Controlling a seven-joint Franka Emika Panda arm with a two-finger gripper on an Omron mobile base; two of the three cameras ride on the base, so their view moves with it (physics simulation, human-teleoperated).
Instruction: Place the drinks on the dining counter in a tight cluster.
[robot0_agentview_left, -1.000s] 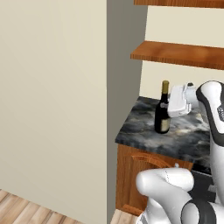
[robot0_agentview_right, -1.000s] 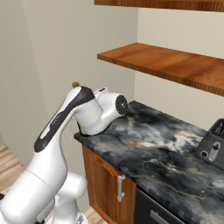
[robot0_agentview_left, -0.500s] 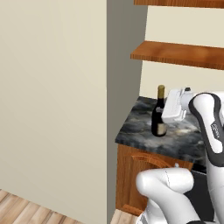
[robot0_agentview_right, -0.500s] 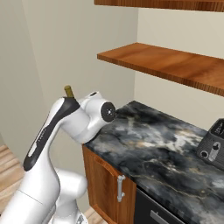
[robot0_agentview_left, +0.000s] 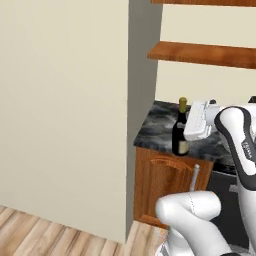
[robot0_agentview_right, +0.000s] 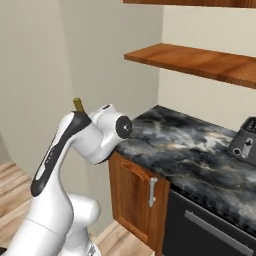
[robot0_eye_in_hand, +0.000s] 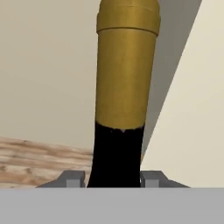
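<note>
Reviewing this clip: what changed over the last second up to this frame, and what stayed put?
The gripper carried the wine bottle along as the base moved, the arm's pose changing only a little. The grip on the bottle did not change; the fingers flank its dark body below the yellow cap. Shelves, cabinet and the appliance at right stayed as they were.

A wine bottle (robot0_agentview_left: 180, 131) has near-black glass, a pale label near its base, and a mustard-yellow foil cap and neck. The worktop (robot0_agentview_right: 195, 150) is black stone veined with grey and faint tan marbling. The cabinet (robot0_agentview_right: 137, 200) under it is warm orange-brown wood with a silver handle (robot0_agentview_right: 150, 191). Two shelves (robot0_agentview_right: 197, 60) are reddish-brown wood. The walls (robot0_agentview_left: 60, 110) are plain beige. The floor (robot0_agentview_left: 30, 235) is light wooden planks.
</note>
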